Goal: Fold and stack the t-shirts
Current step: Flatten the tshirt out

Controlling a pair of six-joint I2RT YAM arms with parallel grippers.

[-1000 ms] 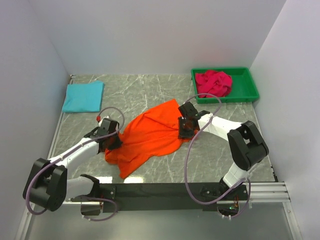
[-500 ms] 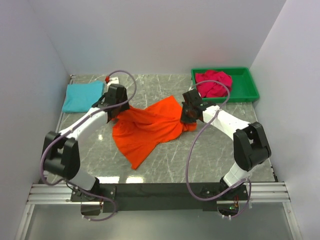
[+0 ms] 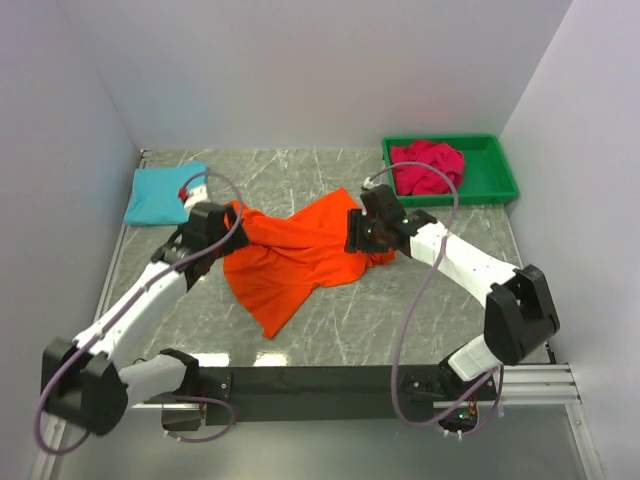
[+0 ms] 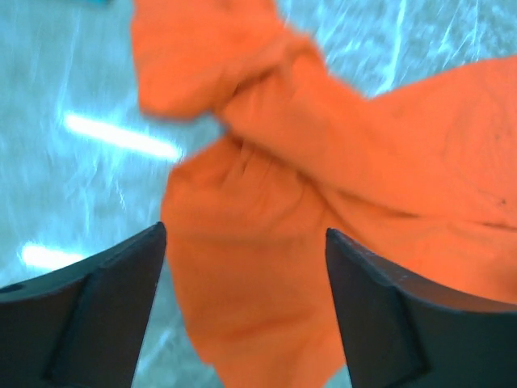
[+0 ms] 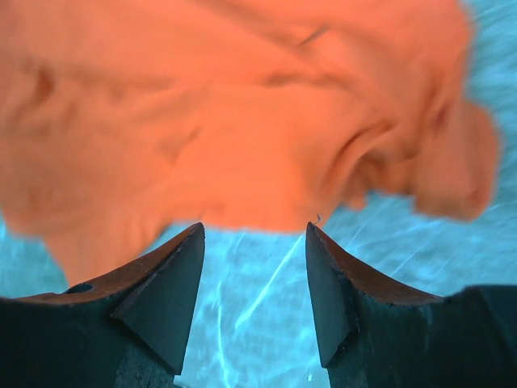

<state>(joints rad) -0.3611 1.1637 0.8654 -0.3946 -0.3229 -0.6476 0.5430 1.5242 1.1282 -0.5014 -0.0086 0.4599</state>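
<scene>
Left claw and right claw both hang spread wide, pinching nothing, over the crumpled bright orange cloth t-shirt mid grey marbled table. Its far-left end looks twisted, so grabbing there could snag extra layers and wreck the fold.

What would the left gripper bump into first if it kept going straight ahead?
Probably the orange t-shirt. Its bunched cloth lies straight ahead of the left gripper, whose jaws stand open. How far off it is, the picture cannot tell.
</scene>
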